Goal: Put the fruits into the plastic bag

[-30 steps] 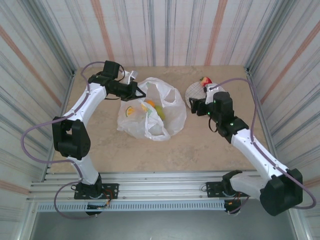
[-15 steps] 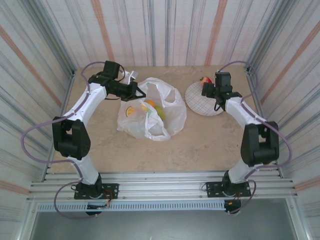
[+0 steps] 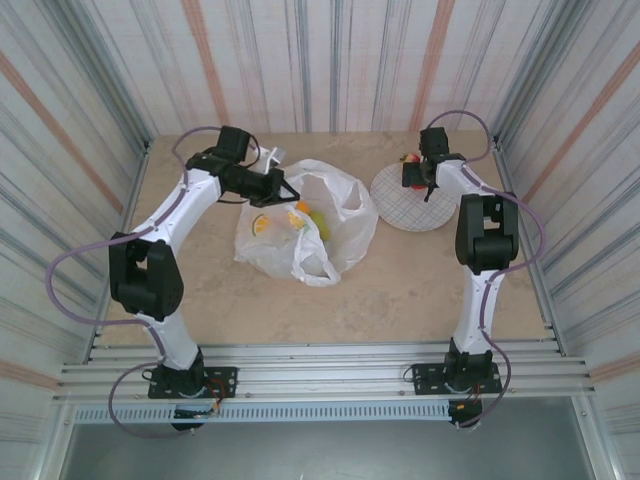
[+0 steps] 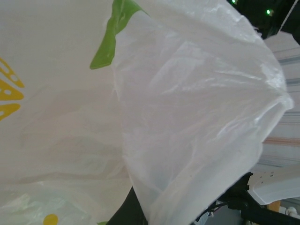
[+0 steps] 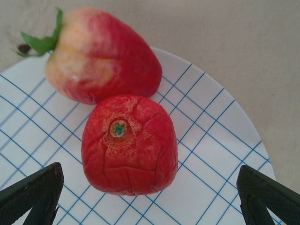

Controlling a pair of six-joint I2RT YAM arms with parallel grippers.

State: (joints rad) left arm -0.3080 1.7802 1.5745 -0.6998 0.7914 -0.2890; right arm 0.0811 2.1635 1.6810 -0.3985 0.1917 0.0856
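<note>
The desk (image 3: 400,290) is a pale beige, faintly marbled top, boxed in on three sides by corrugated walls (image 3: 330,60) striped in white, grey and dull red. A slotted aluminium rail (image 3: 320,375) runs along the near edge and carries both arm bases.

The plastic bag (image 3: 335,240) lies crumpled around the middle of the desk, a little toward 11 o'clock. An orange fruit (image 3: 302,211) and a green fruit (image 3: 319,223) show through its open mouth. The left gripper (image 3: 278,183) sits at the bag's 10 o'clock edge, pressed together on the raised film of the rim.

A round white plate (image 3: 400,210) with a blue grid lies toward 2 o'clock on the desk, right beside the bag. The right gripper (image 3: 411,174) hangs over the plate's 11 o'clock rim, spread wide. In the right wrist view its dark fingers (image 5: 33,192) stand at either side of a round red fruit (image 5: 129,152) without touching it. A strawberry-shaped fruit (image 5: 103,56) with a green leaf lies against that fruit at its 11 o'clock, partly overhanging the plate's rim.

The left wrist view is smothered by translucent film with a green leaf print and part of a yellow slice, so only a dark fingertip can be made out there, at the bottom edge. How many fruits lie deeper in the bag cannot be told, as folds and printed slices blur them. From above, the right gripper covers most of the red fruits.
</note>
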